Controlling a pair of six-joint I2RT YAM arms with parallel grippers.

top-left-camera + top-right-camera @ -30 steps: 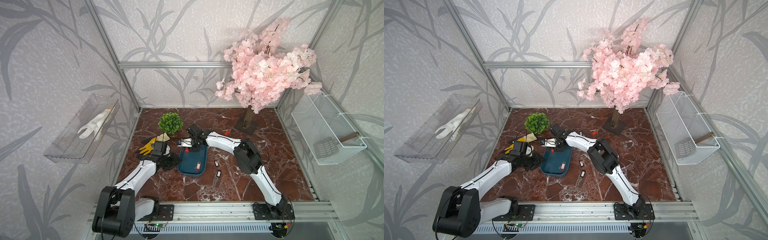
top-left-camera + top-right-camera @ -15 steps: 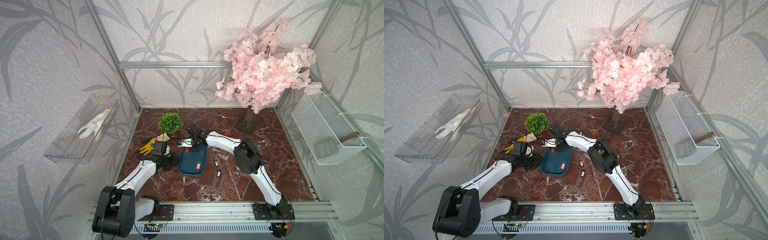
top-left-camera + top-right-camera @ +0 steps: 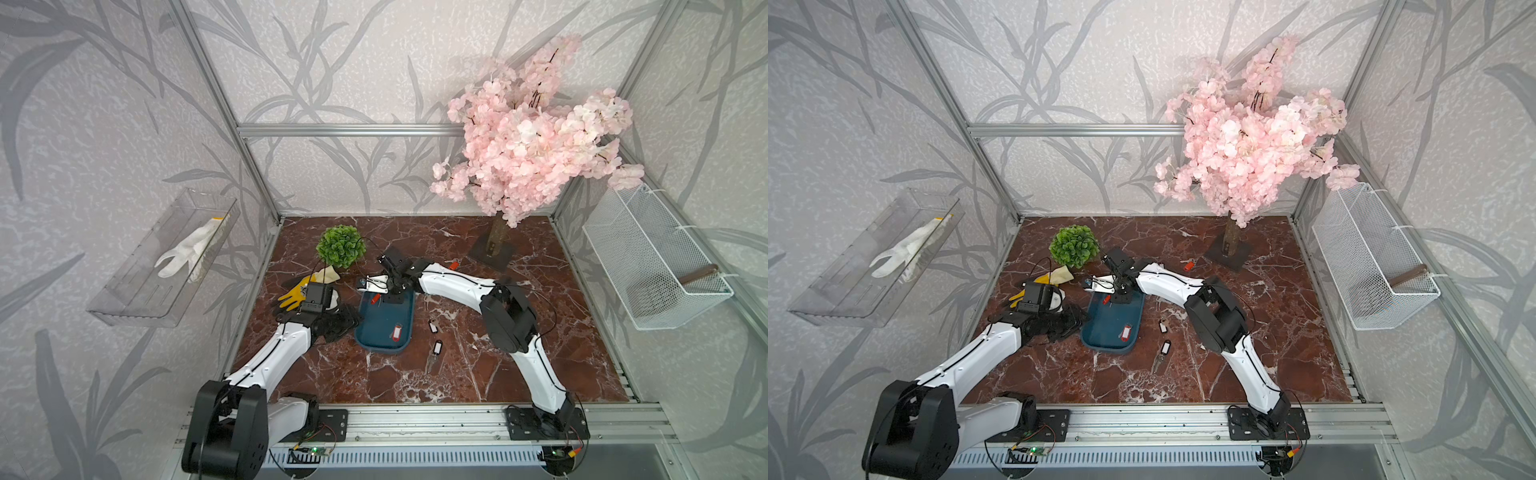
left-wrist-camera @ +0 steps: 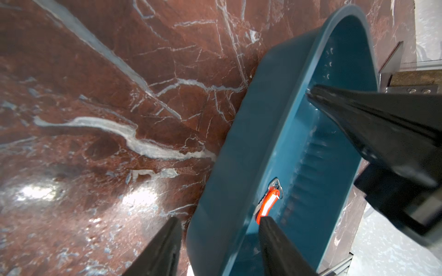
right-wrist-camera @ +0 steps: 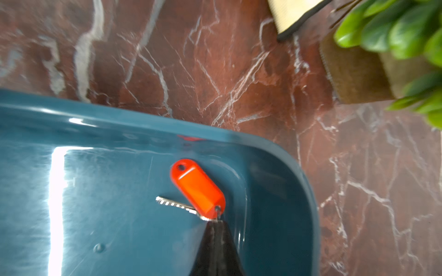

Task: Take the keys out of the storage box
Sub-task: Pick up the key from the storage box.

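The teal storage box (image 3: 374, 340) (image 3: 1100, 340) lies left of centre on the marble floor. My right gripper (image 3: 377, 293) (image 5: 214, 222) hangs over its far end. It is shut on the ring of a key with a red-orange tag (image 5: 197, 187) (image 3: 375, 298), above the box's corner. My left gripper (image 4: 218, 241) (image 3: 355, 322) is open and straddles the box's left wall (image 4: 229, 191), one finger outside and one inside. A second red-tagged key (image 3: 397, 331) (image 4: 269, 203) lies in the box. Two black-tagged keys (image 3: 433, 326) (image 3: 436, 347) lie on the floor to its right.
Another red-tagged key (image 3: 455, 264) lies near the base of the pink tree (image 3: 492, 249). A green ball plant (image 3: 340, 251) and a yellow glove (image 3: 297, 291) are behind the left arm. A clear bin (image 3: 137, 299) and a wire basket (image 3: 652, 266) hang on the side walls.
My right gripper has shut on the red-tagged key at the box's far end. My left gripper's jaws have spread wider around the box wall. Neither arm has shifted much.
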